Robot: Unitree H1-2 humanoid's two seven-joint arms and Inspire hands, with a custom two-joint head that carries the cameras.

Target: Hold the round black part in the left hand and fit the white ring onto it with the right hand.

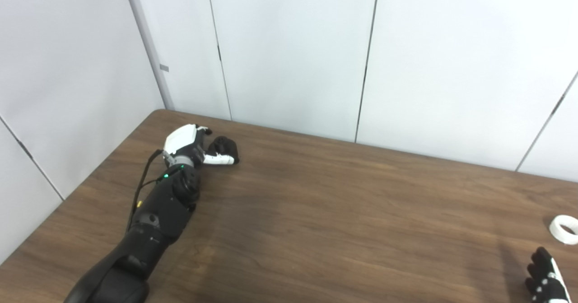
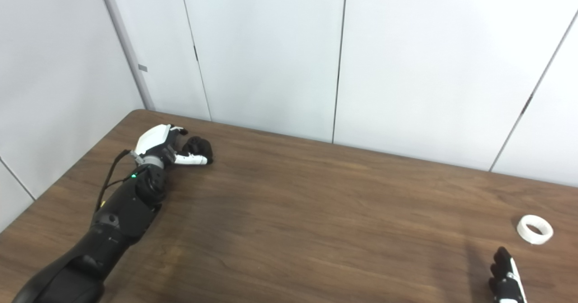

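Observation:
My left hand (image 1: 194, 146) lies at the table's far left corner, low on the surface. The round black part (image 1: 224, 146) sits between its curled fingers and its white thumb; whether the hand has closed on it, and how firm any hold is, stays unclear. The white ring (image 2: 534, 229) lies flat on the table at the far right, on its own. My right hand (image 2: 505, 280) shows only its fingertips at the bottom right edge. They are stretched out, hold nothing, and sit a little short of the ring.
The brown wooden table (image 1: 343, 212) runs up to white wall panels (image 1: 293, 54) at the back and left. Its left edge passes close beside my left arm (image 1: 149, 221).

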